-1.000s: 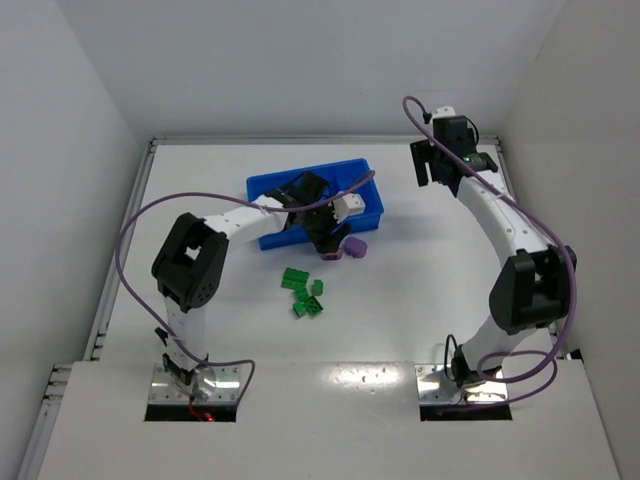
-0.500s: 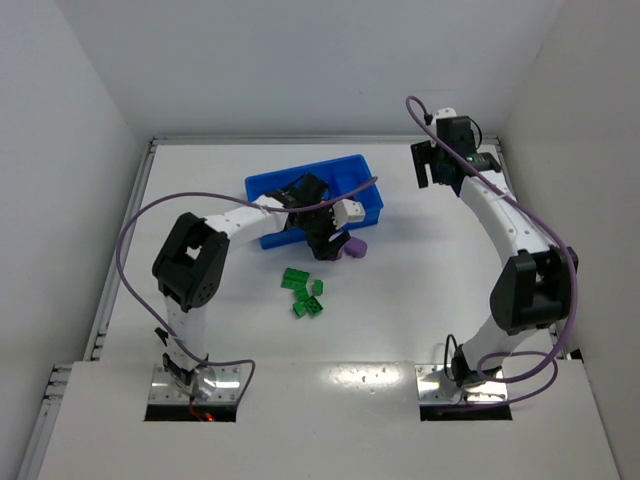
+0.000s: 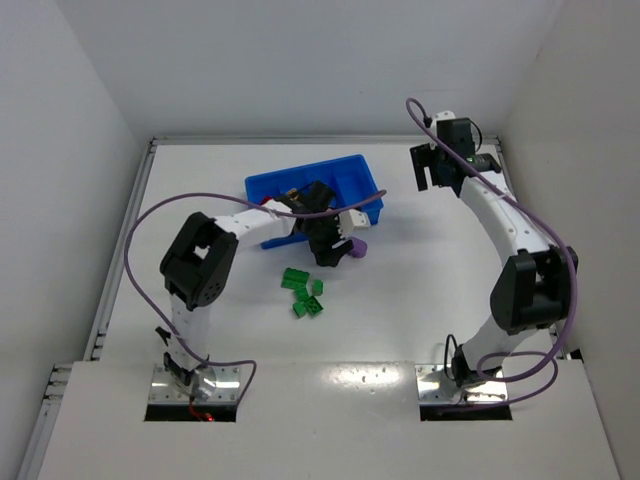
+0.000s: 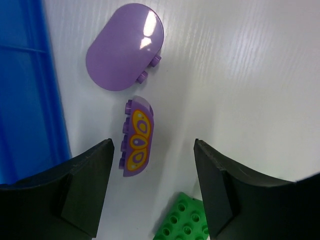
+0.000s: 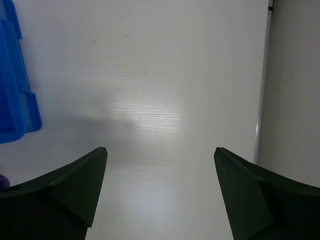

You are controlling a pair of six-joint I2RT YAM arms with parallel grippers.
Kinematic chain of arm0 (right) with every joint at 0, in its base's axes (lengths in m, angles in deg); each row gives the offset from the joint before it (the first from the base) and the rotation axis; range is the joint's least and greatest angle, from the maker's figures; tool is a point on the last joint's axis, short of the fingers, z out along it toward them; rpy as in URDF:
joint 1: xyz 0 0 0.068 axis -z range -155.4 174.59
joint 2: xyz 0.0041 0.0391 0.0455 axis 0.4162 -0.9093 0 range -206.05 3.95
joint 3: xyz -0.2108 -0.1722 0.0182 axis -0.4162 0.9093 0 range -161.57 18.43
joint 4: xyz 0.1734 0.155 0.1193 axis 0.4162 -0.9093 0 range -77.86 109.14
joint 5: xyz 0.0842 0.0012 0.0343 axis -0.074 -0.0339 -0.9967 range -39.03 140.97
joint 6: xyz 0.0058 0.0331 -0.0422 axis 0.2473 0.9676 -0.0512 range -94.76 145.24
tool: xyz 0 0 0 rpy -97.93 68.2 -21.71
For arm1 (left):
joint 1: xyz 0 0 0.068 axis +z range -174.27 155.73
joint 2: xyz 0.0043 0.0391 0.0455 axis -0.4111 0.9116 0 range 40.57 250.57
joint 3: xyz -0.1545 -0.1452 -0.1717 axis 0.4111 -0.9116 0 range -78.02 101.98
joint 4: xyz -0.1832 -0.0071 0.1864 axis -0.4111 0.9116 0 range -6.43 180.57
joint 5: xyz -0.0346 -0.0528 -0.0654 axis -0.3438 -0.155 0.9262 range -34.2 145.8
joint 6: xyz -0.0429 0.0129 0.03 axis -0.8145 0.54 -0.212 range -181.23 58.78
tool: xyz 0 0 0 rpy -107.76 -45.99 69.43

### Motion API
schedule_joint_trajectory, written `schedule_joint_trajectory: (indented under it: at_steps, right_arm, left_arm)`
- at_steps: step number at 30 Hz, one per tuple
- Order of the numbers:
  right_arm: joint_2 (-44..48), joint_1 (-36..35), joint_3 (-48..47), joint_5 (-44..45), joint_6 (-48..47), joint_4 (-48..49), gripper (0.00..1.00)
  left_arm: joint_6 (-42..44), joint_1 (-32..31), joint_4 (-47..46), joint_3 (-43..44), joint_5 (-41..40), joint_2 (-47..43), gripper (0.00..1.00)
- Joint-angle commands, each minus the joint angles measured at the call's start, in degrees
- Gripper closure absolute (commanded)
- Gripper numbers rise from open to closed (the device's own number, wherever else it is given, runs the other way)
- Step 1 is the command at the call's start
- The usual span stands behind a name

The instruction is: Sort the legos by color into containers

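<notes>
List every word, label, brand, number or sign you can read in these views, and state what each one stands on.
No readable text in any view.
Purple brick: a printed yellow and orange pattern only, no letters or digits.
Blue tray: no label visible.
Green brick: plain studs, and any marking on them is too small to read.
Any fine print in the top view is too small to read.

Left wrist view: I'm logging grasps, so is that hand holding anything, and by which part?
Nothing is held. The left hand is open, its fingers standing on either side of the patterned purple brick.
</notes>
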Motion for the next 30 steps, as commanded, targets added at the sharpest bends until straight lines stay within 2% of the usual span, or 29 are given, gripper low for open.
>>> schedule_joint_trajectory:
  at_steps: [1, 4, 7, 10, 11, 14, 19, 20, 23, 26, 30]
  right_arm:
    - [0.17, 0.52, 0.23, -0.47, -0.24, -0.03, 0.11]
    - [0.69, 0.52, 0.76, -0.47, -0.77, -0.03, 0.11]
    - [0.7, 0.52, 1.38, -0.47, -0.77, -0.03, 0.11]
    - [0.7, 0.52, 1.9, -0.47, -0.77, -0.03, 0.11]
    - [0.7, 1.04, 1.9, -0.47, -0.77, -0.03, 0.11]
    - [0.7, 1.05, 1.9, -0.47, -0.77, -0.03, 0.11]
    - [0.17, 1.05, 2.43, -0.47, -0.77, -0.03, 0.11]
    - [-0.44, 1.05, 2.43, -0.47, -0.77, 0.49, 0.11]
    - [-1.06, 1.05, 2.43, -0.47, -0.77, 1.02, 0.11]
    - [-2.2, 1.05, 0.42, -1.0, -0.77, 1.02, 0.11]
    - [-3.52, 1.05, -1.69, -1.61, -0.24, 0.49, 0.11]
  left_arm:
    - [2.06, -1.0, -1.25, 0.31, -1.47, 2.25, 0.28]
    - [2.59, -1.0, -1.25, 0.83, -2.69, 3.57, 0.28]
    - [3.12, -1.0, -1.25, 1.36, -3.23, 4.71, 0.34]
    - [4.17, -1.0, -1.25, 1.36, -3.75, 5.24, 0.48]
    - [4.17, -1.0, -1.25, 1.36, -3.75, 5.24, 0.59]
    - [6.88, -1.0, -1.25, 0.14, -1.74, 2.98, 0.76]
    - [8.74, -1.53, -2.3, -2.77, 4.32, -8.01, 0.77]
    - [7.61, -1.53, -1.52, -1.81, 4.94, -11.6, 0.77]
    - [1.66, -2.23, -1.51, 4.59, 3.37, -14.53, 0.77]
    - [-3.02, -1.01, -1.51, 12.92, -1.02, -12.26, 0.75]
    - [-6.89, 3.21, -1.51, 18.93, -5.15, -5.23, 0.73]
